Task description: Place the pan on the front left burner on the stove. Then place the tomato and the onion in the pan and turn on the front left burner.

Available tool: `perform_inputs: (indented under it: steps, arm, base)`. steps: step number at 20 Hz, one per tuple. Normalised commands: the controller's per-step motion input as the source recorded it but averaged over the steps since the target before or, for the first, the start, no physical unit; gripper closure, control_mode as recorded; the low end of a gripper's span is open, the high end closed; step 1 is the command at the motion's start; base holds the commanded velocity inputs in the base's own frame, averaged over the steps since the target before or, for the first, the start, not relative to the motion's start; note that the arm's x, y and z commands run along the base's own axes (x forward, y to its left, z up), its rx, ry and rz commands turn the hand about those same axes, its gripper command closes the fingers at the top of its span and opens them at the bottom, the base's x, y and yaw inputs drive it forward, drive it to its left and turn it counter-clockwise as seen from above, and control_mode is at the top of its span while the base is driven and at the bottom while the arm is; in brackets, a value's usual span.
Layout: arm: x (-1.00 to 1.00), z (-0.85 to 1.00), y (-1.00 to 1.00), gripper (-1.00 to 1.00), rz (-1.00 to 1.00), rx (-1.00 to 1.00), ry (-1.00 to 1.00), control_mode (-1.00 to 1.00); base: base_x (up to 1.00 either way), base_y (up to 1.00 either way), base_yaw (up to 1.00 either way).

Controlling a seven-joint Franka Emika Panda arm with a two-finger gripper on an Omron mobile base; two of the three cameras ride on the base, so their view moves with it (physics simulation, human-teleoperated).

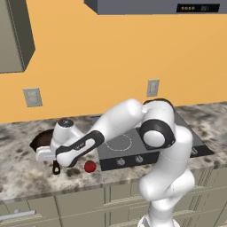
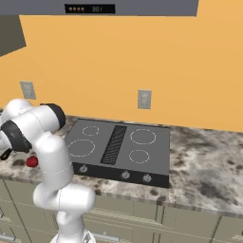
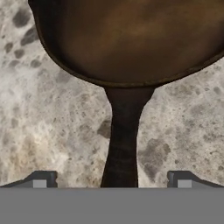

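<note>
The dark brown pan (image 3: 131, 39) lies on the speckled counter left of the stove (image 2: 156, 156), its black handle (image 3: 122, 140) running toward me. My gripper (image 3: 111, 179) hangs open just over that handle, one fingertip (image 3: 41, 178) on each side and clear of it. From the left base view, my hand covers part of the pan (image 1: 41, 139), and the handle's loop end (image 1: 56, 168) sticks out below it. The red tomato (image 1: 90, 166) rests on the counter between pan and stove. The front left burner (image 1: 119, 142) is bare. The onion is out of view.
A row of grey knobs (image 2: 125, 175) lines the stove's front edge. My arm's elbow (image 1: 155, 133) hangs over the cooktop. The counter's front edge (image 1: 66, 188) runs close below the pan handle. A wall outlet (image 1: 32, 97) sits behind the pan.
</note>
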Motion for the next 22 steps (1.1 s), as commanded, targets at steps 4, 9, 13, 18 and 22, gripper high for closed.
perform_inputs:
  steps: [4,9,13,18,22]
  arm:
    - [-0.01,-0.18,0.0,-1.0,0.0,0.0,0.0,-1.0]
    - [0.0,-0.2,0.0,-1.0,0.0,0.0,0.0,-1.0]
    - [0.0,-0.25,0.01,-1.0,0.0,0.0,0.0,-1.0]
    - [0.0,-0.16,0.07,-1.0,0.0,0.0,0.0,-1.0]
    - [0.0,0.0,0.0,1.0,0.0,0.0,0.0,-1.0]
  base:
    - [0.0,0.0,0.0]
    - [0.0,0.0,0.0]
    - [0.0,0.0,0.0]
    - [0.0,0.0,0.0]
    - [0.0,0.0,0.0]
